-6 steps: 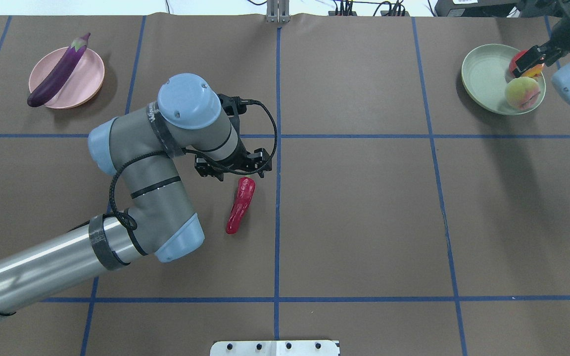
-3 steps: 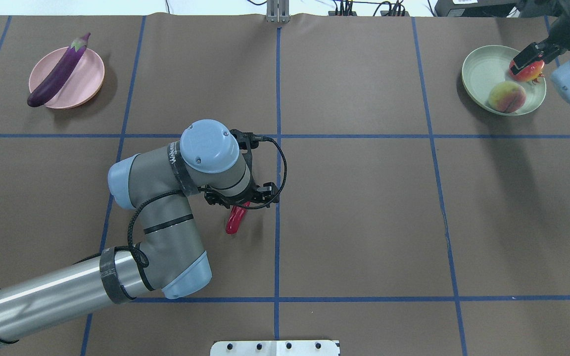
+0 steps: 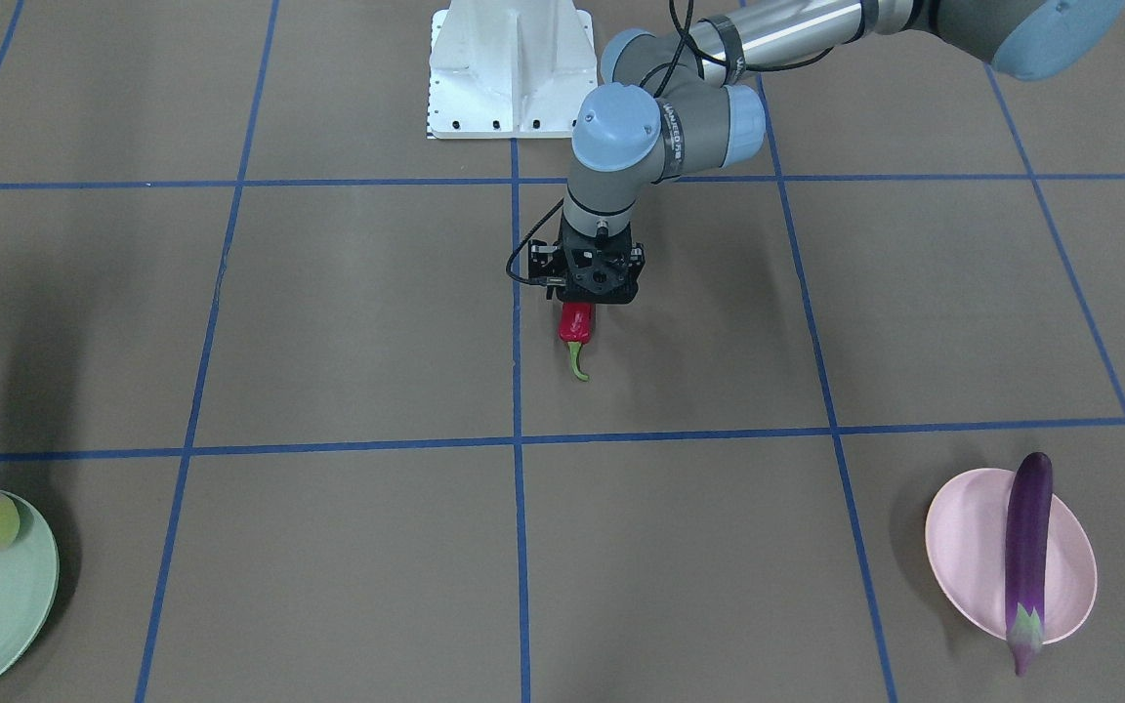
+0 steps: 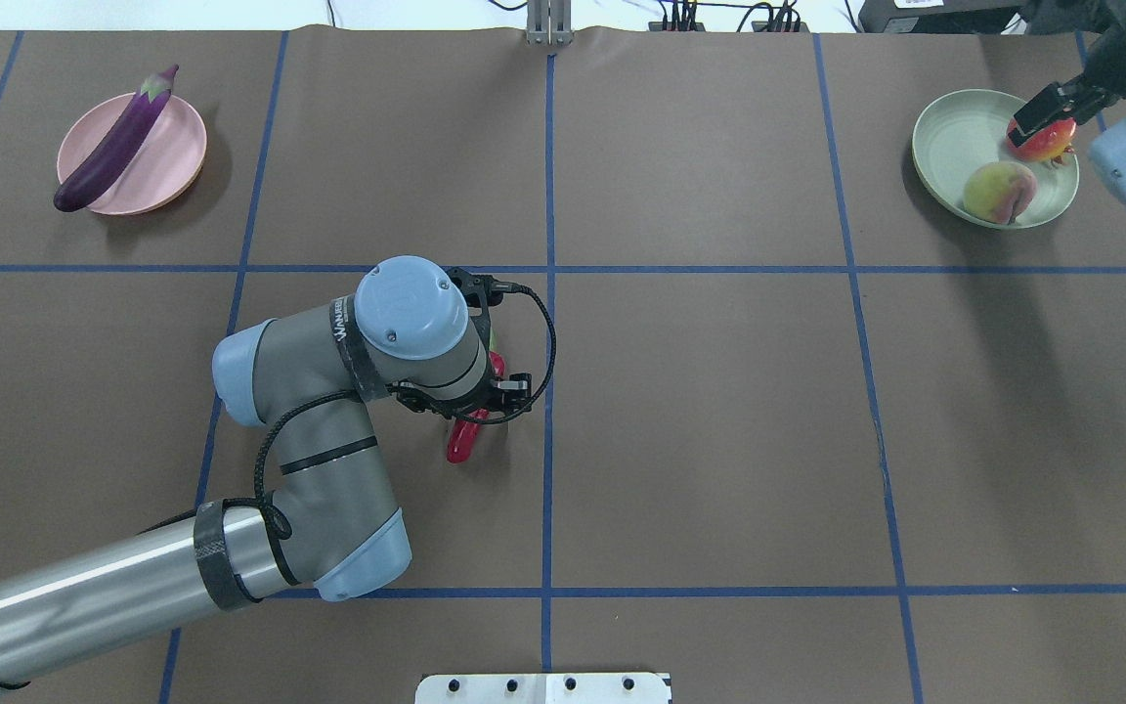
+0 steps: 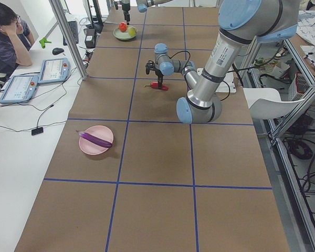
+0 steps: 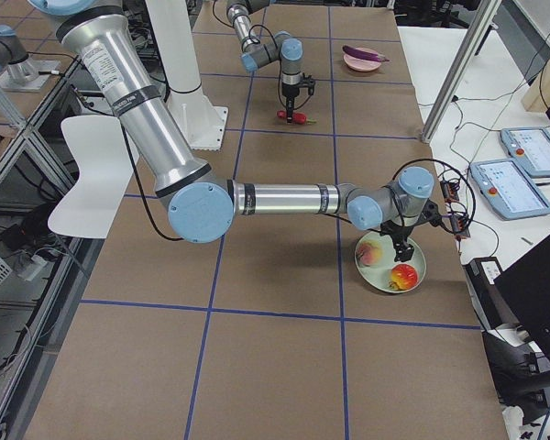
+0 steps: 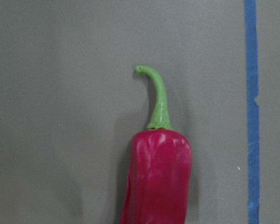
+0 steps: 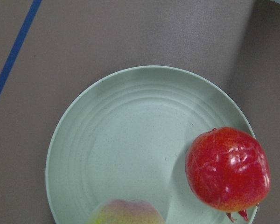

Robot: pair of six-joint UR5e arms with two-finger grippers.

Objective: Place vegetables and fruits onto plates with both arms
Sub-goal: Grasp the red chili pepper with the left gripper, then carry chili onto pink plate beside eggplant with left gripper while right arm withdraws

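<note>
**Closing around the chili, with fruit on the green plate**

The left end effector [image 3: 586, 301] hung low over the middle of the brown surface [image 4: 719, 420], with its fingers down around the red chili [image 3: 577, 327]. The chili lay flat on the surface, just beside a blue tape line [image 7: 252, 116] and well apart from both plates. Its green stem [image 7: 158, 100] curved out from under the black end effector toward the operators' side. Its red tip showed on the robot's side in the overhead view. No fingers appeared in the left wrist view, and the arm's own wrist covered them from overhead. This end effector stood wide and was just starting to close, but I could not tell whether it touched the chili.

On the robot's far left, the purple eggplant [image 4: 118, 142] lay diagonally across the pink plate [image 4: 182, 137], with both ends overhanging the rim.

On the far right, the green plate [image 4: 954, 147] held the peach [image 4: 998, 191] and the red-orange pomegranate [image 4: 1047, 144]. They sat near each other, along the rim closest to the right arm. The right end effector [image 4: 1040, 110] was just above the pomegranate, and from overhead its black tip overlapped the pomegranate's top. The right wrist view showed the pomegranate resting on the plate with no fingers in frame. The end effector stood wide open, but here too I could not tell whether it touched the pomegranate.
</note>
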